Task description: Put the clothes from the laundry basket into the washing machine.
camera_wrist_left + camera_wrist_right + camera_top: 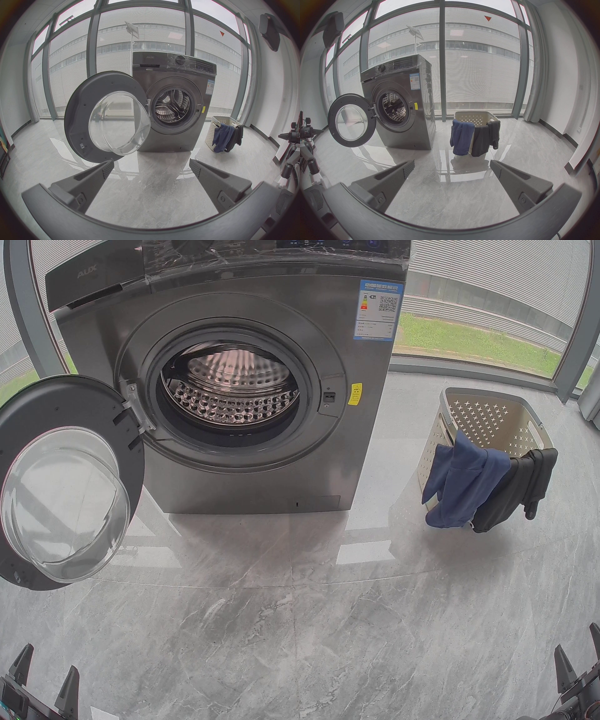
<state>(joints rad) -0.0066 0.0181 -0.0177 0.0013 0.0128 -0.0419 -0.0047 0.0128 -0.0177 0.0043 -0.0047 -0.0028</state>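
A grey front-loading washing machine (250,384) stands ahead with its round door (62,490) swung wide to the left and the drum (228,390) bare inside. To its right a beige laundry basket (494,421) sits on the floor, with a blue garment (465,480) and a black garment (515,490) draped over its near rim. My left gripper (44,680) is low at the near left, open and holding nothing. My right gripper (581,655) is low at the near right, open too, well short of the basket. Both wrist views show the washing machine (175,103) (397,103) and basket (218,123) (476,117) far off.
Glossy grey tiled floor (300,627) lies between me and the machine. Tall windows (500,309) run behind the machine and basket. The open door juts out over the floor at the left.
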